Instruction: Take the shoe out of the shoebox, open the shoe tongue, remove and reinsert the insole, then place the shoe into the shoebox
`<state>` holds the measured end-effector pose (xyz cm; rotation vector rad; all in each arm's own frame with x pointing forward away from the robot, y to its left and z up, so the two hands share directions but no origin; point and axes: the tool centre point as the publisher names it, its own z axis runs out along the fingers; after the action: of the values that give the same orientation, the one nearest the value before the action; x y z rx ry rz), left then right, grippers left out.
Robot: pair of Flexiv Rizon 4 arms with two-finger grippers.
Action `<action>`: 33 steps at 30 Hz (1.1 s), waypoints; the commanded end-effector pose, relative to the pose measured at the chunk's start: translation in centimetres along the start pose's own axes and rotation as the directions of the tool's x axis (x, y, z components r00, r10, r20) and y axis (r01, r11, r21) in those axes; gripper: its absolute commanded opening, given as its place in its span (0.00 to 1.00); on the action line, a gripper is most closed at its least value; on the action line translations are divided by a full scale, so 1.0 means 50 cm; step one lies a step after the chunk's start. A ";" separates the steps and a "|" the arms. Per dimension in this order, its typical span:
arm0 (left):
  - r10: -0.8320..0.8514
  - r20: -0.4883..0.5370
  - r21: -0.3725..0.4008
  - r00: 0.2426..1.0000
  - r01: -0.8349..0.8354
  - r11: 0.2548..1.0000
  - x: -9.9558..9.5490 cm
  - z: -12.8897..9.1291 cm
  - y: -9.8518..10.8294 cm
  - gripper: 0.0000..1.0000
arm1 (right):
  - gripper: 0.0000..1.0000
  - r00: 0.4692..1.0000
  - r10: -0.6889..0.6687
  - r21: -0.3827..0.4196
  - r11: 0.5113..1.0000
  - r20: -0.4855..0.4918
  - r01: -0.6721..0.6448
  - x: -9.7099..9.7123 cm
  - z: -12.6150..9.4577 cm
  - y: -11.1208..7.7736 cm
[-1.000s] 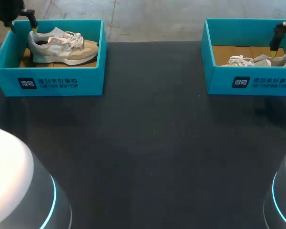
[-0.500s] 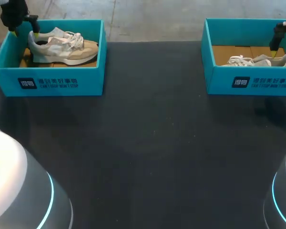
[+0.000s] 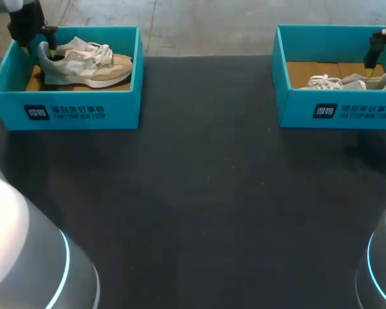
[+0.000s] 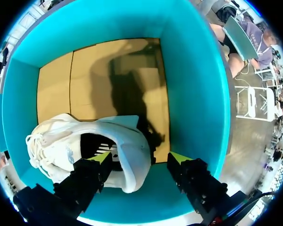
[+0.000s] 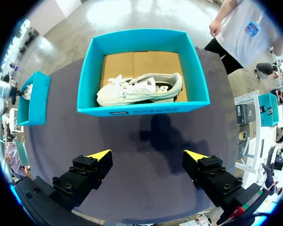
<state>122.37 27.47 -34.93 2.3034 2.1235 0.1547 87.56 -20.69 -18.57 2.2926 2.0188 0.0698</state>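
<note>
Left gripper (image 4: 140,159) hanging in left shoebox (image 4: 193,94) — fingers spread, straddling shoe (image 4: 85,141) heel, not clamping. Right gripper (image 5: 148,155) hovering, fingers wide — second shoe (image 5: 141,88) lying in right shoebox (image 5: 141,109).

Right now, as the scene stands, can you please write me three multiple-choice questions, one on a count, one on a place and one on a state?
1. How many shoeboxes stand on the table?
A. one
B. two
C. three

2. Where is the left gripper?
A. at the heel of the shoe inside the left shoebox
B. flat on the table between the boxes
C. high above the table's middle

3. What is the state of the right gripper?
A. shut on a shoe
B. open, with nothing between its fingers
C. shut on a box wall

Answers:
1 B: only the left shoebox and the right shoebox are there.
2 A: its wrist view shows the heel between its fingers.
3 B: its yellow tips stand wide apart over bare table.
</note>
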 end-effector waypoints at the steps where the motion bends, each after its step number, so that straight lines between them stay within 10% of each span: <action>1: 0.004 -0.004 0.025 1.000 -0.004 1.000 -0.001 0.020 0.023 0.71 | 1.00 1.000 0.000 -0.002 1.000 0.001 0.000 0.000 0.000 -0.002; 23: 0.024 -0.032 0.042 0.999 -0.022 0.999 -0.002 0.045 0.018 0.31 | 1.00 1.000 0.000 -0.002 1.000 0.001 0.000 0.000 0.000 -0.002; 25: 0.024 -0.031 0.042 0.999 -0.023 0.999 -0.002 0.046 0.017 0.42 | 1.00 1.000 0.000 -0.002 1.000 0.001 0.000 0.000 0.000 -0.002; 27: 0.023 -0.031 0.043 0.999 -0.022 0.999 -0.001 0.048 0.014 0.93 | 1.00 1.000 0.000 -0.002 1.000 0.001 0.000 0.000 0.000 -0.002; 33: 0.017 -0.035 0.052 0.999 -0.016 0.999 0.004 0.057 0.002 0.98 | 1.00 1.000 0.000 -0.002 1.000 0.001 0.000 0.000 0.000 -0.002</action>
<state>122.25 27.72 -37.48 2.3602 2.1471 0.1525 87.56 -20.68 -18.57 2.2925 2.0188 0.0698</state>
